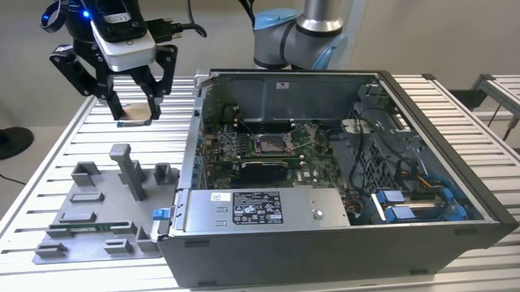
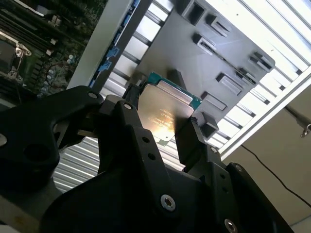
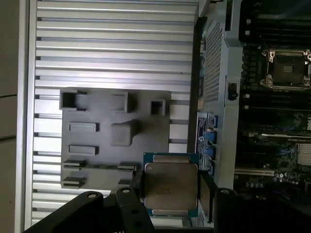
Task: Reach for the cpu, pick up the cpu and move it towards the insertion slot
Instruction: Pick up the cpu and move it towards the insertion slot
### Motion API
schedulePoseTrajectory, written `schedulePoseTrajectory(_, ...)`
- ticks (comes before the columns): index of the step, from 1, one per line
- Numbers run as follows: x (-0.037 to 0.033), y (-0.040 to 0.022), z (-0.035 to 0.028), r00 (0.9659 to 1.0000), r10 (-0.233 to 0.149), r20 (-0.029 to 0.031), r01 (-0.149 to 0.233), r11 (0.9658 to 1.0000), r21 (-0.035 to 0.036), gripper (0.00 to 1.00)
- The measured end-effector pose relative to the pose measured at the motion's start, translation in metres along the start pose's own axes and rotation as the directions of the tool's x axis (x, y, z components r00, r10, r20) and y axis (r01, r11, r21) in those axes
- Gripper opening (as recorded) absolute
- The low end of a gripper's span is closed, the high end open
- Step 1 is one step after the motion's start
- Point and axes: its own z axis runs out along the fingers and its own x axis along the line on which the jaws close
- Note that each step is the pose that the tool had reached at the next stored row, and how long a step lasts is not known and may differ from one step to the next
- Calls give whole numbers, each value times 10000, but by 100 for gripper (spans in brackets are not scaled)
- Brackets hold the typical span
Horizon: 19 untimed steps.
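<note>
Green-rimmed cpu (image 3: 170,189) gripped by hand (image 1: 136,115) — exterior view: aloft, well apart from insertion slot (image 1: 271,143)

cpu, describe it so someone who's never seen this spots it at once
Find the open computer case; to the exterior view's left of it the gripper hangs above the slatted table. Clamped in it is the cpu, a small flat square with silvery top and thin green rim, unlike the dull grey tray nearby.
</note>
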Motion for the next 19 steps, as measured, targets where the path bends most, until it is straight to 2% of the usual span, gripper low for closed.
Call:
schedulePoseTrajectory(14,-184,-4,-2,10000,0,0,0,10000,0,0)
schedulePoseTrajectory(15,-269,-6,-3,10000,0,0,0,10000,-1,0)
schedulePoseTrajectory(16,-317,-7,-3,10000,-1,0,1,10000,-1,0)
schedulePoseTrajectory(19,-355,-8,-3,10000,0,1,0,10000,-1,0)
